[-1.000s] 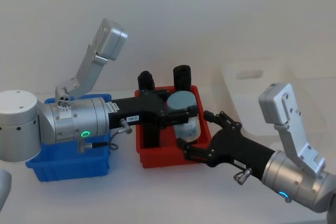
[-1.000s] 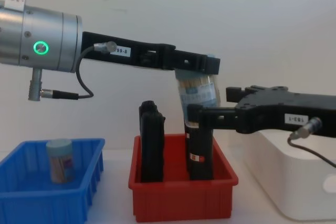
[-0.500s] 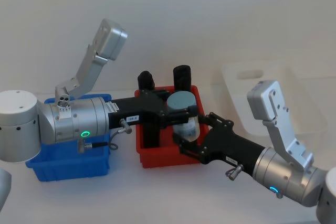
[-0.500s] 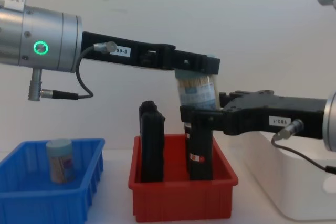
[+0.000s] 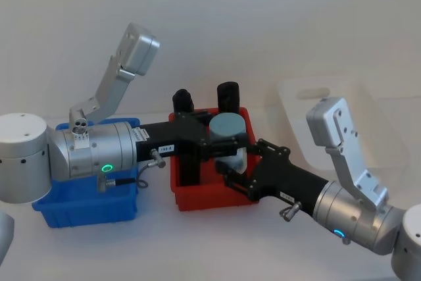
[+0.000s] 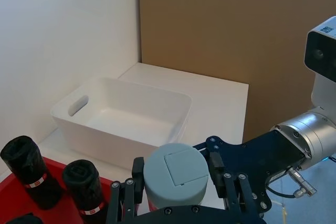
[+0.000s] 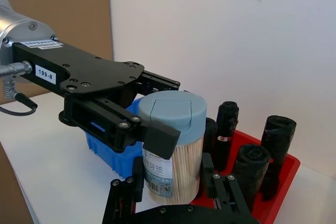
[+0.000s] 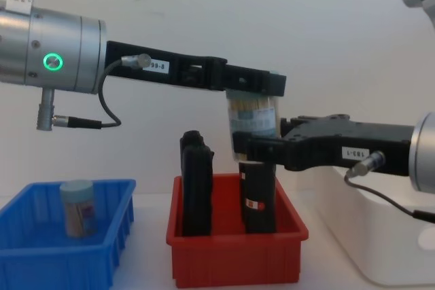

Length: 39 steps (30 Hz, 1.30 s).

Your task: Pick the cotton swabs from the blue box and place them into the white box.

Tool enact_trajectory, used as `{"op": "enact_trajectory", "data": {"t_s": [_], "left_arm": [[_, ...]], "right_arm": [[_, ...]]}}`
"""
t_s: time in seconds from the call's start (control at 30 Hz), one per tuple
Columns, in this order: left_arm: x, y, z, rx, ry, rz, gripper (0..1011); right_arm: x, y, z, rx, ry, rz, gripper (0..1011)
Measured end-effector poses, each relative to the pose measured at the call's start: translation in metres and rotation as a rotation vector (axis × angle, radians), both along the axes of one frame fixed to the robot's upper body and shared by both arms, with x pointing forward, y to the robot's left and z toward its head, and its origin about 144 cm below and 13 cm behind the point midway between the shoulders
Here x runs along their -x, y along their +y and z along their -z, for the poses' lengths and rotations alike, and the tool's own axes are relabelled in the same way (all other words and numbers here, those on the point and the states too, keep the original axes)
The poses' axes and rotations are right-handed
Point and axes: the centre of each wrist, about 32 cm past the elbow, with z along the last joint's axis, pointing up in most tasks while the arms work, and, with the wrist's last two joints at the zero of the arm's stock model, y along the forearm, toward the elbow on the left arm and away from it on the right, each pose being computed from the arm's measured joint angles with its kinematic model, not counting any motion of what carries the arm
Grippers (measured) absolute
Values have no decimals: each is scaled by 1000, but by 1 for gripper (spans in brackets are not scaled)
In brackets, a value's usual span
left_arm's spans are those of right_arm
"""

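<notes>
White smooth plastic tub (image 8: 380, 249) stands on the tabletop's right side, the low ribbed blue plastic bin (image 8: 61, 263) on its left side, and a red plastic bin (image 8: 234, 259) between them. Above the red bin, the left gripper (image 8: 255, 86) is letting go of a clear, blue-lidded swab jar (image 8: 253, 117) at its top. The right gripper (image 8: 255, 149) surrounds the jar's lower part; it grips the jar. A second jar (image 8: 77, 207) stands inside the blue bin.

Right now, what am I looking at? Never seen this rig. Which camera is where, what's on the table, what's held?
It is a two-armed robot. Four cameras: head looking down, chest looking across the table, one on each wrist. On the table, from its left: the blue box, a red bin with black upright objects, the white box. One cotton swab jar sits in the blue box. The left gripper is releasing a second jar's lid above the red bin; the right gripper reaches around that jar's lower body.
</notes>
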Motion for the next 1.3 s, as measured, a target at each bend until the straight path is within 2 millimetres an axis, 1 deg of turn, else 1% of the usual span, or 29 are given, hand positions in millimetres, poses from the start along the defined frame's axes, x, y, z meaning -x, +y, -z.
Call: {"op": "enact_trajectory", "data": {"t_s": [0.03, 0.07, 0.1, 0.13, 0.17, 0.2, 0.3, 0.37, 0.67, 0.87, 1.23, 1.3], "left_arm": [[0, 0, 0, 0, 0, 0, 773], [0, 0, 0, 0, 0, 0, 786], [0, 0, 0, 0, 0, 0, 838], [0, 0, 0, 0, 0, 0, 838], [0, 0, 0, 0, 0, 0, 880], [0, 0, 0, 0, 0, 0, 896], [0, 0, 0, 0, 0, 1, 986], [0, 0, 0, 0, 0, 1, 1004], [0, 0, 0, 0, 0, 0, 1004], [0, 0, 0, 0, 0, 0, 1004], [0, 0, 0, 0, 0, 0, 1004], [0, 0, 0, 0, 0, 0, 1004]], "right_arm": [[0, 0, 0, -1, -1, 1, 635], [0, 0, 0, -1, -2, 1, 635], [-1, 0, 0, -1, -2, 1, 635], [-1, 0, 0, -2, -3, 1, 635], [-1, 0, 0, -2, -3, 2, 635], [-1, 0, 0, -2, -4, 2, 635], [-1, 0, -1, -2, -5, 4, 635], [-1, -1, -1, -3, -5, 7, 635], [0, -4, -1, -4, -6, 30, 635], [2, -11, 1, -8, -3, 76, 635], [5, -30, 5, -13, 4, 199, 635], [6, -36, 6, -15, 3, 242, 635]]}}
